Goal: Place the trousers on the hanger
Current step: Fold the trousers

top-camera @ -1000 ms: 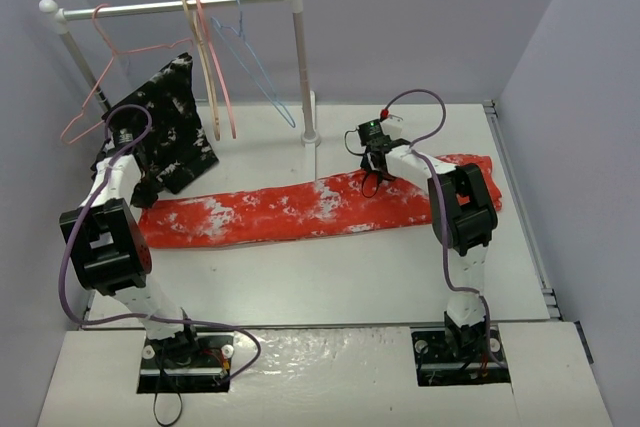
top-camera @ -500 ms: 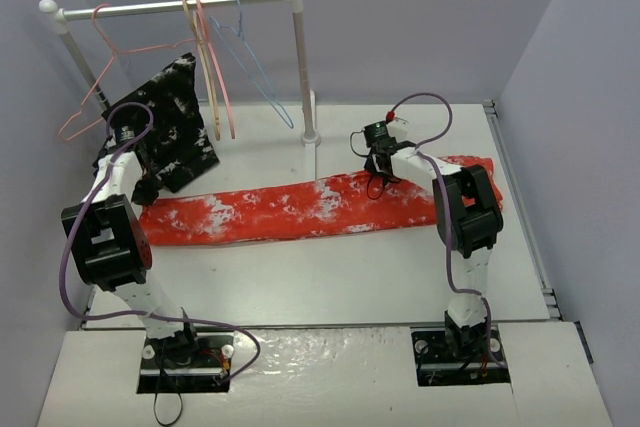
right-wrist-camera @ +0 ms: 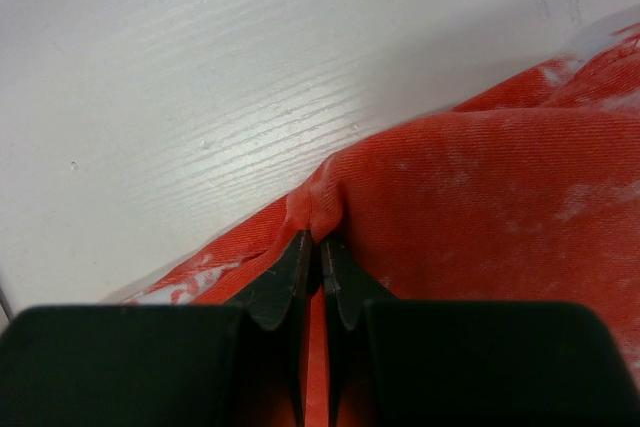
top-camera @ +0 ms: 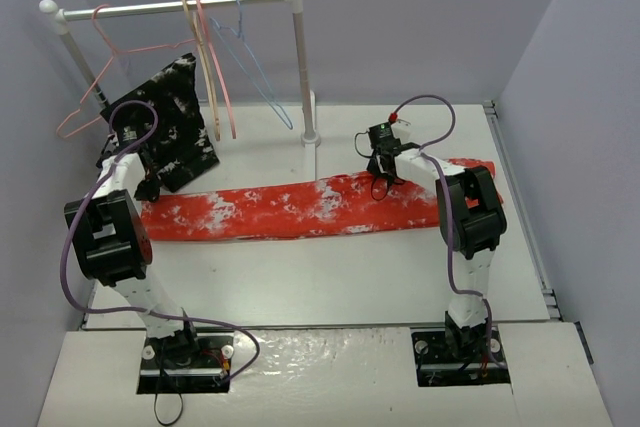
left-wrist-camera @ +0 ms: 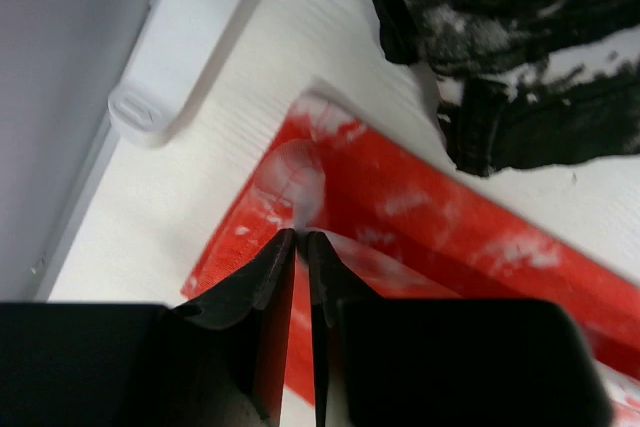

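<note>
Where trousers (top-camera: 300,209) meet table (top-camera: 330,267), left tool (left-wrist-camera: 300,234) pinches end hem, right tool (right-wrist-camera: 312,239) pinches far edge.

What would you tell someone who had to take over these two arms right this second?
The left gripper is shut on the trousers near the corner of their left end.
The right gripper is shut on a pinched fold at their far edge, toward the right end.
The trousers lie stretched out on the table, not lifted.
The hanger, light blue, hangs on the rail at the back, untouched.
Done: both grips taken.
To do: raise the trousers, carry them to the hanger and drape them over it.
</note>
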Available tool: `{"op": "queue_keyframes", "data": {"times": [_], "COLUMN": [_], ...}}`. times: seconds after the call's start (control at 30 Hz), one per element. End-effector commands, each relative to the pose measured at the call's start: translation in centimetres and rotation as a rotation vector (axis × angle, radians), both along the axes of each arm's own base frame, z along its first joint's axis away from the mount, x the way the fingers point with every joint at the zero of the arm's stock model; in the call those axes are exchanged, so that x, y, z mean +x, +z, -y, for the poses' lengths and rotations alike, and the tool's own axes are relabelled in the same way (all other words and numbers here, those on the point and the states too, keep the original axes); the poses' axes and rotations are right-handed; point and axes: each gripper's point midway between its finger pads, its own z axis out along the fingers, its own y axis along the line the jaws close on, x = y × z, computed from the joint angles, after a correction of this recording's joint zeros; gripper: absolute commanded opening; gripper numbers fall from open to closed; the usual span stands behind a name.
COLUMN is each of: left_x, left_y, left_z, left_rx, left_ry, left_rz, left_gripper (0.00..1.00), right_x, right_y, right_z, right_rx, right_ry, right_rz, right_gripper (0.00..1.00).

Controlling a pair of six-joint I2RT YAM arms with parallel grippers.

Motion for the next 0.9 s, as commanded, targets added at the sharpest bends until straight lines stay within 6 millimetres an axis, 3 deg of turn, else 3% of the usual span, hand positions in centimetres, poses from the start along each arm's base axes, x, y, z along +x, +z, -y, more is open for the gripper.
{"op": "queue_keyframes", "data": {"times": [0.0,0.2,0.27,0.4,0.57,0.7,0.8,0.87], "left_x": [1.9,2.6,2.5,1.7,-1.4,-2.5,-2.2,-2.9], "left_y": [2.4,6.9,8.9,9.6,4.0,0.8,-0.5,-1.6], "left_z": [-4.3,-5.2,-4.8,-1.8,0.0,0.7,1.6,1.7], "left_rx": [0.169,0.244,0.246,0.136,0.049,0.005,-0.042,-0.055], "left_ry": [0.062,0.075,0.07,0.037,0.045,-0.003,-0.043,-0.037], "left_rz": [0.103,0.226,0.284,0.383,0.255,0.157,0.15,0.097], "left_gripper": [0.2,0.53,0.55,0.53,0.5,0.47,0.45,0.4], "right_x": [0.8,1.3,1.7,2.0,1.3,-0.1,-1.0,-2.6], "right_y": [3.0,3.8,4.7,5.4,5.9,7.1,9.1,9.0], "right_z": [5.0,3.9,3.2,2.3,1.3,0.3,-1.0,-1.9], "right_rx": [-0.108,-0.075,-0.054,-0.031,0.011,0.038,0.097,0.155], "right_ry": [-0.087,-0.025,0.009,0.063,0.111,0.167,0.215,0.243], "right_rz": [0.065,0.08,0.1,0.11,0.109,0.122,0.176,0.174], "right_gripper": [0.0,0.0,0.0,0.09,0.34,0.5,0.51,0.51]}}
